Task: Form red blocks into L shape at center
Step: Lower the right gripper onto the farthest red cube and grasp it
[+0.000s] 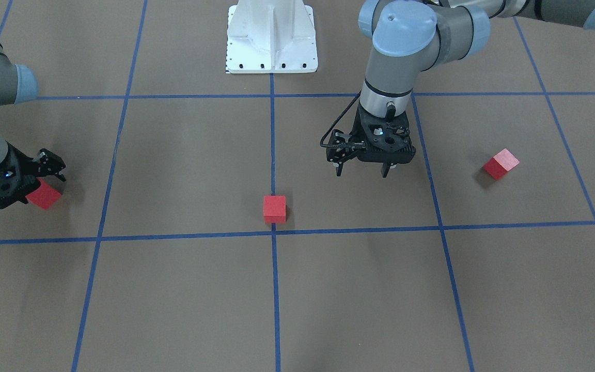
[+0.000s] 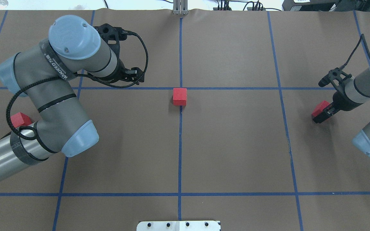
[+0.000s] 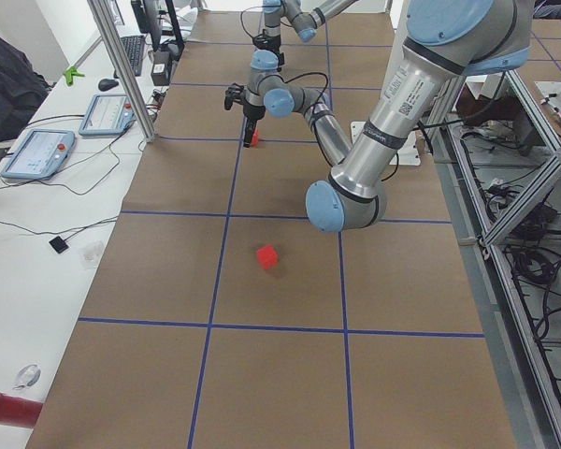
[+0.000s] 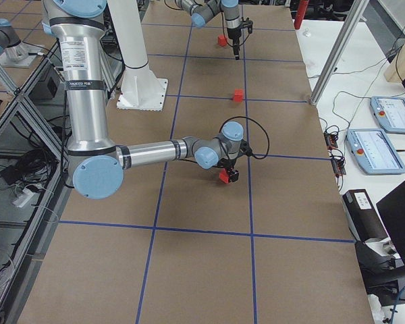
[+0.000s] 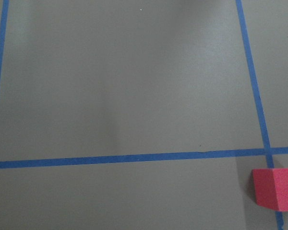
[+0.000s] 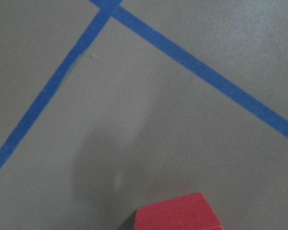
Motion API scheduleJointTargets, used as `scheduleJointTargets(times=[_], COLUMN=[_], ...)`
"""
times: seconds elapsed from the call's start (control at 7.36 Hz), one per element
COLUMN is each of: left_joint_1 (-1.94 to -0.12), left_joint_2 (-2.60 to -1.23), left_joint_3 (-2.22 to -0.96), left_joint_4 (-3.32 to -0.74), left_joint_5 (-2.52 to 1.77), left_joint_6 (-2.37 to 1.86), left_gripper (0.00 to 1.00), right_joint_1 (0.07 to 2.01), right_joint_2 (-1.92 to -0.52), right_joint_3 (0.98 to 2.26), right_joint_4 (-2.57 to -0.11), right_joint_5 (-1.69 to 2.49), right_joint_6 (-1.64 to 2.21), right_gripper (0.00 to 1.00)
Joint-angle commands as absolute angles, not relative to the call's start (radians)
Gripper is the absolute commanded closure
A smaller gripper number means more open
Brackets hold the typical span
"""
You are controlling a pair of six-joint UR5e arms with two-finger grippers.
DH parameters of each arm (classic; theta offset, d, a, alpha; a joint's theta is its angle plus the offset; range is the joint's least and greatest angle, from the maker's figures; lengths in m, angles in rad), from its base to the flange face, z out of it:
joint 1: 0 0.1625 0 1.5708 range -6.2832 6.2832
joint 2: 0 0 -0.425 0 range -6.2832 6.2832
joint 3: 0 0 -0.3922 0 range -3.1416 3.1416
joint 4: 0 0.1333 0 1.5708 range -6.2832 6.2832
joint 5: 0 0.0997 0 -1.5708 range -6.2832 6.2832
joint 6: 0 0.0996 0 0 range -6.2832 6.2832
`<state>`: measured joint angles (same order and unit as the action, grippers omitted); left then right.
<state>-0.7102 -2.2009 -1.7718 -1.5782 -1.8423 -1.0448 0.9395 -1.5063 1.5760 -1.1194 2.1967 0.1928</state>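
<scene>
Three plain red blocks (image 1: 275, 208); brown floor (image 1: 189, 165) gridded with blue tape lines (image 1: 272, 134); grey arms (image 2: 53, 106) with pale blue caps (image 2: 74, 37)

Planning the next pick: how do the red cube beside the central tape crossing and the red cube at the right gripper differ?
The central matte red cube stands free; the outer red cube sits under the right gripper. The central cube sits square to the blue tape lines; the outer one is turned diagonal. Otherwise identical.

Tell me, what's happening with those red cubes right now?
Left gripper open, empty, hovering. Right gripper at an outer block, grip unclear. Second block beside center; third block lies loose. Nothing blocking seen.
</scene>
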Motion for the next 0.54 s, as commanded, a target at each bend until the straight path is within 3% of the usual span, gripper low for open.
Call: scheduleJointTargets(times=[0.0, 0.14, 0.41], left_joint_1=[-0.710, -0.709, -0.709], left_joint_2=[-2.201, -2.201, -2.201], left_joint_3=[-1.770, -1.767, -1.766], left_joint_4=[-1.578, -1.580, -1.580], left_joint_5=[-1.842, -1.842, -1.842], left_joint_6=[-1.045, -1.045, -1.046], left_gripper=[0.00, 0.00, 0.00], right_joint_1=[0.939, 0.939, 0.942], right_joint_2=[-1.519, -1.519, -1.517], right_joint_3=[1.585, 1.585, 1.588], right_joint_4=[-1.117, -1.115, -1.106], right_joint_5=[2.198, 2.197, 2.195], right_joint_6=[0.193, 0.193, 0.189], right_gripper=[0.06, 0.24, 0.83])
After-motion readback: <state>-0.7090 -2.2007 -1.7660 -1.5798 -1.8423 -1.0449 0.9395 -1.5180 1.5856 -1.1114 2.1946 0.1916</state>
